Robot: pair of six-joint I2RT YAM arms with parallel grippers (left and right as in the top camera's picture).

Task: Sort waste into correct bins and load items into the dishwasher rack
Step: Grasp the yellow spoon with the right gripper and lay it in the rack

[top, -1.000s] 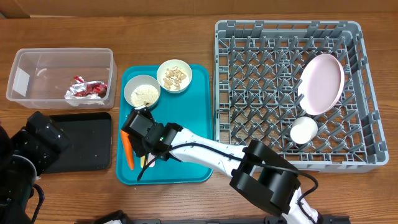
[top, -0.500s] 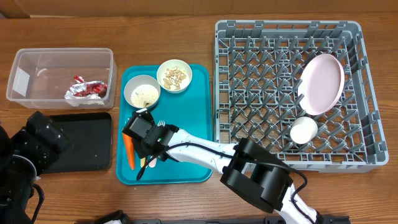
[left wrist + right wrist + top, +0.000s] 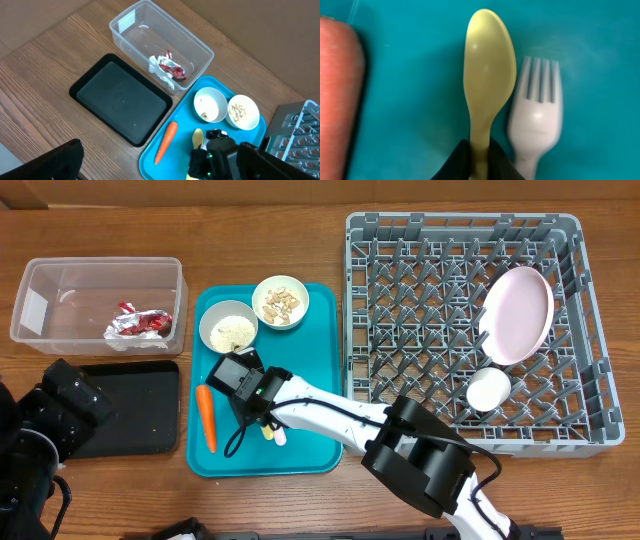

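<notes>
My right gripper (image 3: 480, 162) is shut on the handle of a yellow plastic spoon (image 3: 489, 70), low over the teal tray (image 3: 325, 370). A white fork (image 3: 536, 107) lies right beside the spoon. The orange carrot (image 3: 206, 418) lies on the tray to the left of them. A bowl with rice (image 3: 229, 330) and a bowl with nut scraps (image 3: 280, 302) stand at the tray's far end. The clear tub (image 3: 40, 280) holds the red-and-silver wrapper (image 3: 140, 323). The black tray (image 3: 130, 408) sits in front of the tub. My left gripper (image 3: 160, 172) is open and empty, high above the table's left. No napkin is in view.
The grey dishwasher rack (image 3: 400, 240) fills the right side. The pink plate (image 3: 517, 315) leans in it, with the white cup (image 3: 489, 390) just in front. My right arm stretches across the tray from the lower right.
My right gripper has shifted right, off the carrot and over the cutlery. The carrot now shows fully. The left arm has not moved.
</notes>
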